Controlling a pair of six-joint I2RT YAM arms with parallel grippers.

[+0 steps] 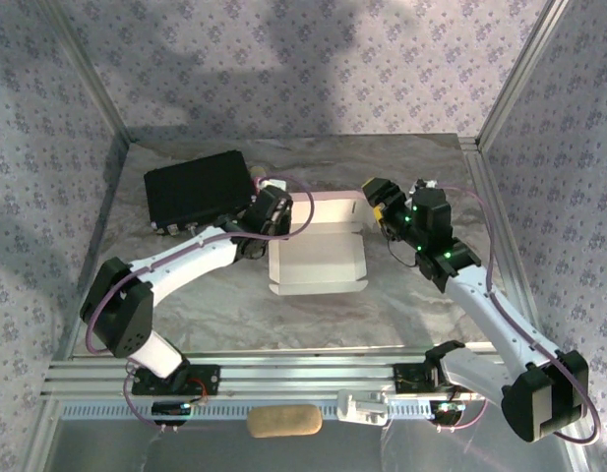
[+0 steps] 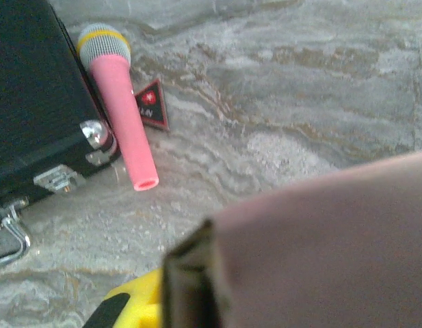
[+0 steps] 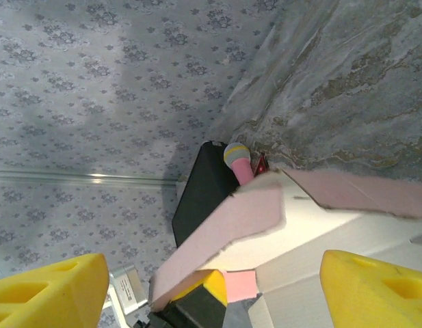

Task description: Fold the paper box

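So the paper box (image 1: 318, 258) is thin matt card, pale pink outside, plain white inside. The table (image 1: 401, 305) has a marbled grey top with a soft sheen. The black case (image 1: 197, 189) looks matt, but its latches (image 2: 57, 179) are shiny metal. The microphone (image 2: 125, 116) has a smooth pink plastic body and a wire mesh head. Fingers (image 3: 375, 290) of the right claw (image 1: 378, 205) are yellow plastic, kinda matt. Walls (image 1: 283, 59) look like printed cloth or paper, can't tell which.
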